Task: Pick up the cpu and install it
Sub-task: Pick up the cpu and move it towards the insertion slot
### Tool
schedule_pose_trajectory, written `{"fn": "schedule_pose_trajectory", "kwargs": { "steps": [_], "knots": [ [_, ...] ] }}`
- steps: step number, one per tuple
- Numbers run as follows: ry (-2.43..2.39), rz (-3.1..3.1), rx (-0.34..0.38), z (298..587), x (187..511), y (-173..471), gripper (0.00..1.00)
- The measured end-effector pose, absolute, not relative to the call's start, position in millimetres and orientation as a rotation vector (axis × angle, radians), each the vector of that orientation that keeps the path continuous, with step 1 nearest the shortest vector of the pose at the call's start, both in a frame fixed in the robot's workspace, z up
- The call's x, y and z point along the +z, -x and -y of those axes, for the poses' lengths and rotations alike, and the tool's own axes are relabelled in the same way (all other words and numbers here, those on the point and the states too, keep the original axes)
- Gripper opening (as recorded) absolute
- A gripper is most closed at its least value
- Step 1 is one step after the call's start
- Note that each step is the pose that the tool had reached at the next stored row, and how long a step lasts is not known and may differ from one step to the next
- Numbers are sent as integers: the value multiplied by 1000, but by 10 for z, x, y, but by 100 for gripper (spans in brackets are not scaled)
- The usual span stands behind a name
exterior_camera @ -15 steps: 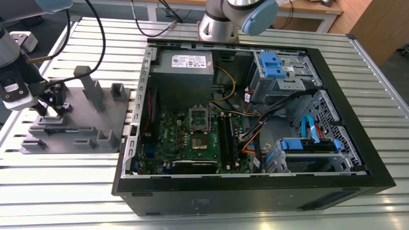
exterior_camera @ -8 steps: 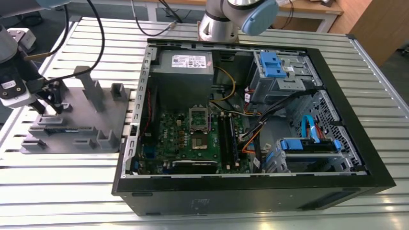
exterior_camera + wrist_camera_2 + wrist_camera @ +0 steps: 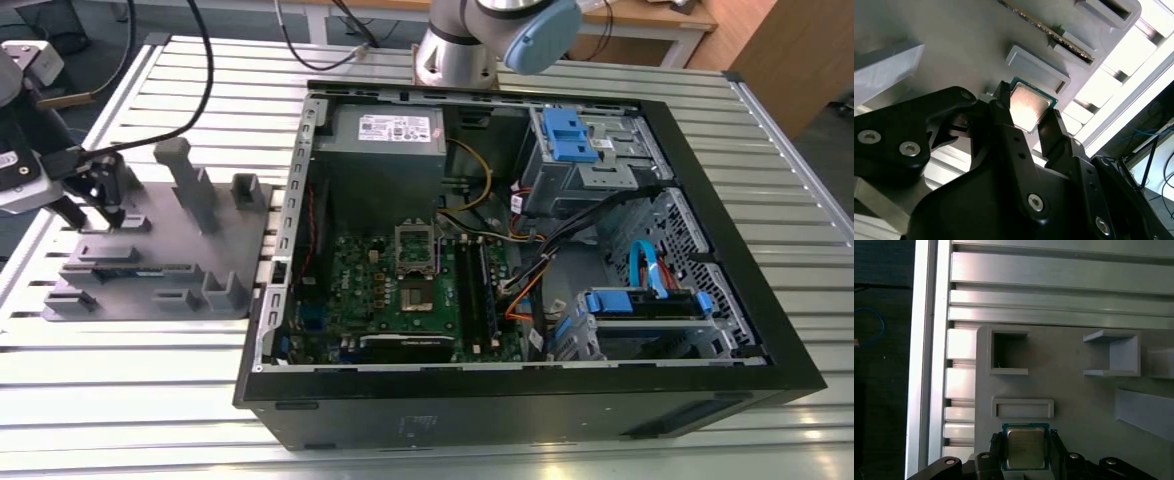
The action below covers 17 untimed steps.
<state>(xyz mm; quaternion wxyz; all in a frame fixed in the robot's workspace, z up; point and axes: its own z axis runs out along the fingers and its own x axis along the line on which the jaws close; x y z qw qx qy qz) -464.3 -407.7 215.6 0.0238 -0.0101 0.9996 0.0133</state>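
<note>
Black sheet-metal computer case lies open nearest us in the exterior view, on a ribbed aluminium table. Inside it we see a green motherboard with a rectangular metal socket frame. To the exterior view's left of the case sits a matte grey moulded tray with raised blocks and slots. The dark gripper hangs over the tray's far end, well apart from the case.

In the second wrist view, two black angular fingers with bright screw heads flank the cpu, a small flat square with a shiny silver top and a thin green rim. The jaws press against its opposite edges, pinching it. A long narrow memory stick stands on edge in a tray slot beyond.

In the first wrist view, we find the cpu between the fingertips, just beside a shallow rectangular recess in the tray. We cannot tell whether the chip rests on the tray or hangs clear of it.
</note>
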Motion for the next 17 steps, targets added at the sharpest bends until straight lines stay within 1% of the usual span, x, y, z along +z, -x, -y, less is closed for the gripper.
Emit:
{"fn": "schedule_pose_trajectory", "kwargs": {
  "steps": [7,17],
  "knots": [
    [31,-3094,41,4078,2306,4643,47],
    [31,-3094,41,4078,2312,4643,47]
  ]
}}
